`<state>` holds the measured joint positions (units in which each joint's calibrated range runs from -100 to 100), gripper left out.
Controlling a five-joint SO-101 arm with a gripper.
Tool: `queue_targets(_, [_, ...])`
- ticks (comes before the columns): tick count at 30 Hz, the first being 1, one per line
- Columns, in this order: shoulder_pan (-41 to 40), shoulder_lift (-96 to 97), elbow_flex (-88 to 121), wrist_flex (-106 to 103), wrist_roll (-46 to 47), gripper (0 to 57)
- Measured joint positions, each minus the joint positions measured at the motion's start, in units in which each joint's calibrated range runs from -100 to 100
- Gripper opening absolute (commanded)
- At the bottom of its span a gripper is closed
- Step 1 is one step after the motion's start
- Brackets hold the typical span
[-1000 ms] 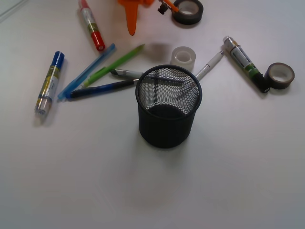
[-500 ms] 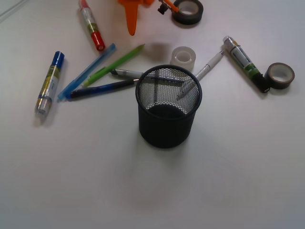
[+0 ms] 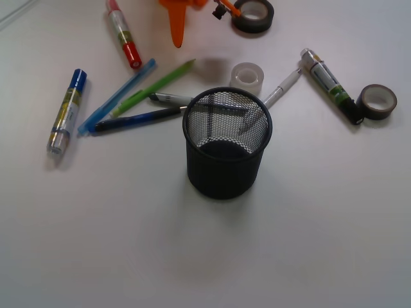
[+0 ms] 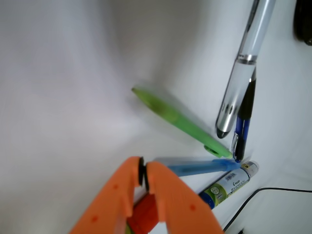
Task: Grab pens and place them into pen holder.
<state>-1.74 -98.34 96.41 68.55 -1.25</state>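
The black mesh pen holder [image 3: 221,173] stands upright mid-table. Left of it lie the light blue pen [image 3: 117,95], the lime green pen [image 3: 153,87], the dark blue-black pen [image 3: 135,120] and the grey-silver pen [image 3: 170,99]. The white-silver pen [image 3: 282,87] lies behind the holder on the right. My orange gripper [image 3: 176,40] hangs at the far edge, shut and holding nothing. In the wrist view the gripper [image 4: 142,171] is above the light blue pen [image 4: 195,166], with the green pen [image 4: 180,122], a silver pen [image 4: 243,73] and the dark pen [image 4: 243,126] beyond.
A red-capped marker [image 3: 124,34] lies left of the gripper, a blue-capped marker [image 3: 67,110] at the far left, and a black-capped marker [image 3: 329,83] at the right. A clear tape roll [image 3: 247,77] sits behind the holder, with dark tape rolls [image 3: 253,14] [image 3: 376,101] farther off.
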Motion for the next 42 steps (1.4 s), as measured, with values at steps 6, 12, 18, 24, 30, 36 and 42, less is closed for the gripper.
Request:
queue_targets(6, [0.0,0.0,0.0,0.0,0.0,0.6])
queue_targets(12, [0.0,0.0,0.0,0.0,0.0,0.6])
queue_targets(18, [0.0,2.9,-4.6,-2.6,-1.4,0.7])
queue_targets(24, [4.3,17.5,-12.4,-13.3,-7.3,7.7])
queue_targets(30, [10.7,38.4,-20.6,-23.5,-16.0,11.3])
queue_targets(36, [15.2,56.7,-30.5,-25.2,-24.9,13.7])
queue_targets(42, [16.4,71.7,-35.8,-26.9,-32.6,13.6])
